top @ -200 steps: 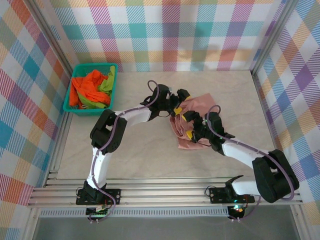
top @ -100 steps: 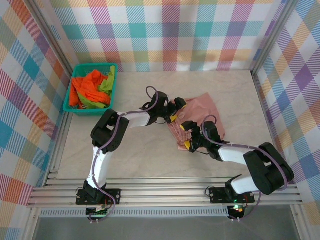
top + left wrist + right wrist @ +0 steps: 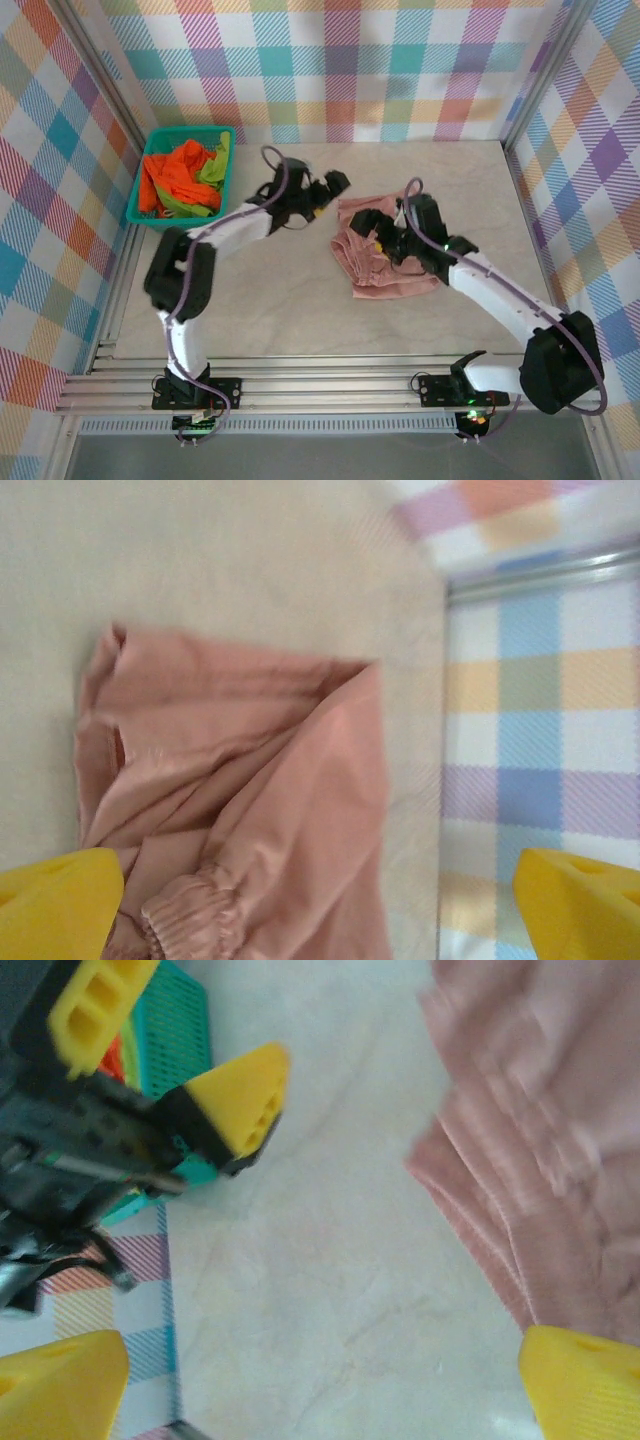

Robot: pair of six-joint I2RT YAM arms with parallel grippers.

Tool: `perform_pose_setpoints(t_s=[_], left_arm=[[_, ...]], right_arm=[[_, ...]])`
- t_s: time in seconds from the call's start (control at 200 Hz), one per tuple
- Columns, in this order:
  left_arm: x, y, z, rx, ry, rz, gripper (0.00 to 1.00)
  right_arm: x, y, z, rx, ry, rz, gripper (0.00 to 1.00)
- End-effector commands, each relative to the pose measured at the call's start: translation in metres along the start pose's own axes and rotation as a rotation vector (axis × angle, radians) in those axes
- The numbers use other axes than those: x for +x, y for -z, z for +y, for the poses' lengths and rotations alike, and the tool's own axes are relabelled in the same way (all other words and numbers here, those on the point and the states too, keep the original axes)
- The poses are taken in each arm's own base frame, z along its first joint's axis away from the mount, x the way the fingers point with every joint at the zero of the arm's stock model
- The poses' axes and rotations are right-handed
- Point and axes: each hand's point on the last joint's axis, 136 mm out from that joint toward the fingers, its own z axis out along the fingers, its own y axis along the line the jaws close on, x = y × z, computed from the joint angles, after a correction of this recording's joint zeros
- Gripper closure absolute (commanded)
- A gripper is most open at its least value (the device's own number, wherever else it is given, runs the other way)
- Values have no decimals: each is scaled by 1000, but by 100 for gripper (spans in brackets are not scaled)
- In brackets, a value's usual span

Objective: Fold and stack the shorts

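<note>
3 soft fabric shorts: 1 dusty pink pair [image 3: 395,268] is lying crumpled mid-surface [image 3: 260,290]; 1 bright orange pair [image 3: 168,180] and 1 lime green pair [image 3: 215,165] are lying bunched inside 1 teal plastic mesh basket [image 3: 190,131] at the far left. 1 left pincer [image 3: 322,198] is hovering wide open beside the pink pair, gripping nothing. 1 right pincer [image 3: 376,234] is hovering wide open over its left part, gripping nothing.

Overhead looks down — wrist cameras, close, share the pink shorts [image 3: 392,280].
</note>
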Motion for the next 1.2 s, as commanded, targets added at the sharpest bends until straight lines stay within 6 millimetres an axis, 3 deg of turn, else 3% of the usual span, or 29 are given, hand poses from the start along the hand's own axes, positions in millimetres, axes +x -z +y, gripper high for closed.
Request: perform_pose_setpoints(t_s=[0.0, 0.13, 0.275, 0.455, 0.625, 0.78, 1.195], left_arm=[[-36, 73, -2, -74, -88, -121, 0], [-46, 132, 25, -179, -117, -195, 0], [-37, 178, 55, -259, -107, -210, 0], [-13, 196, 78, -278, -77, -206, 0], [-2, 204, 88, -287, -65, -207, 0], [1, 214, 89, -306, -79, -216, 0], [4, 233, 87, -338, -123, -237, 0]], right_arm=[[17, 6, -50, 324, 253, 180, 0], [4, -9, -57, 581, 420, 237, 7], [14, -47, -56, 700, 550, 345, 17], [38, -97, -66, 719, 541, 474, 30], [46, -114, -98, 786, 503, 546, 46], [33, -99, -145, 854, 416, 581, 57], [-37, -22, -253, 892, 146, 511, 61]])
